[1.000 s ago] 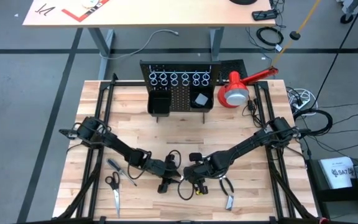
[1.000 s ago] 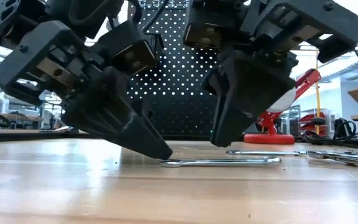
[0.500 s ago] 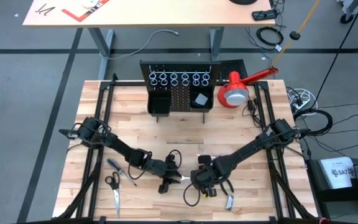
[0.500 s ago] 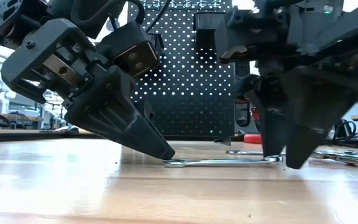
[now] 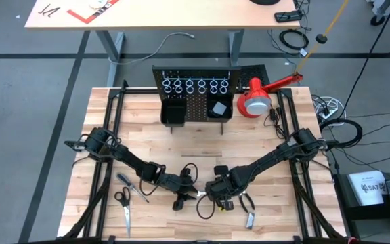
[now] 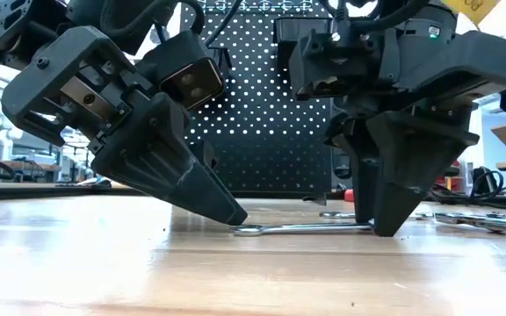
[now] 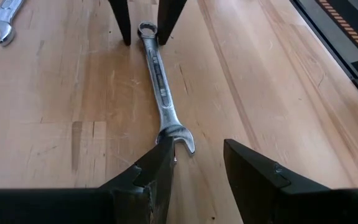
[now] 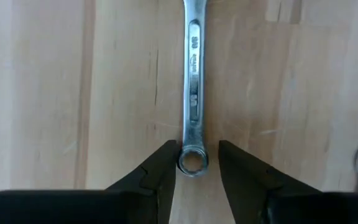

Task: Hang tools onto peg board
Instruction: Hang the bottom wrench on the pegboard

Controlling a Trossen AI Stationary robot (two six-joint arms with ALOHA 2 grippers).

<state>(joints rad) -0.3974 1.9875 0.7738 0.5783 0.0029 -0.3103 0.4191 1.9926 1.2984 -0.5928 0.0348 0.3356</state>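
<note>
A long silver combination wrench (image 7: pixel 161 87), its stamped shank marking unreadable, lies flat on the pale wooden worktop (image 7: pixel 260 81). Right pincer (image 8: pixel 194 163) straddles its ring end, open; left pincer (image 7: pixel 194 165) stands open at its forked end.

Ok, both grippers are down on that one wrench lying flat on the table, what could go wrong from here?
1. The right gripper straddles the wrench at its ring end with jaws open; closing on that round end could let it slip out.
2. The left gripper has one finger at the open-jaw end, so it may nudge or pin the wrench while the right one lifts.
3. The wrench lies flat on the table, so fingertips may scrape wood before gripping.
</note>
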